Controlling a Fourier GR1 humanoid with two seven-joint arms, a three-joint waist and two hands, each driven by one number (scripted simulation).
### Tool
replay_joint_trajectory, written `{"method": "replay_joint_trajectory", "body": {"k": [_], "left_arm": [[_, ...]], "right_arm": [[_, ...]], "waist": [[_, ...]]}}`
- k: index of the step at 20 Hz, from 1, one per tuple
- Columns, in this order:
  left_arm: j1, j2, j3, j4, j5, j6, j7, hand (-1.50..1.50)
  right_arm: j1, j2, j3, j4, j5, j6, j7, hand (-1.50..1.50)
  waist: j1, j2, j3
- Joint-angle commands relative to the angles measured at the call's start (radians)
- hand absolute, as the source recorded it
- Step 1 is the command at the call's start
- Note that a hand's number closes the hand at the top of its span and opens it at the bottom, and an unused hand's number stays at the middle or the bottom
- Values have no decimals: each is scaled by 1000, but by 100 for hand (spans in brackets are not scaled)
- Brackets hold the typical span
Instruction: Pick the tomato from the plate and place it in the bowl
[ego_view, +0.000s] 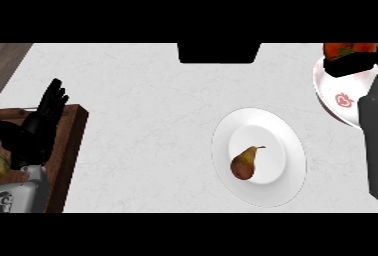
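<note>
The tomato (345, 49), red with some green, shows at the top right over the far edge of a white plate (331, 85) that bears a small red mark. My right hand (353, 65) is curled round the tomato's lower part and hides some of it; its dark forearm runs down the right edge. A white bowl (284, 145) sits at the counter's middle, to the lower left of the plate, with a brown pear (244, 163) lying in it. My left hand (40, 125) rests open at the far left, fingers up.
A wooden board (68, 150) lies under the left hand at the left edge. A black block (218, 52) stands at the back middle of the white counter. Bare counter spreads between the board and the bowl.
</note>
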Motion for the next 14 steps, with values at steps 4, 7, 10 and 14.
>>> {"method": "replay_joint_trajectory", "body": {"k": [4,7,10,14], "left_arm": [[-59,16,20,23,17,-24,28,0],[8,3,8,-27,9,-22,14,0],[51,12,23,-28,19,-47,-37,0],[36,-18,-9,-55,-8,-22,-11,0]], "right_arm": [[-42,-73,-129,274,-95,-127,-189,150],[-56,-134,-200,435,-143,-206,-333,150],[-33,-148,-214,548,-147,-284,-429,150],[-121,-178,-244,770,-145,-398,-527,150]], "waist": [[6,3,0],[17,6,1],[17,5,1],[26,9,1]]}}
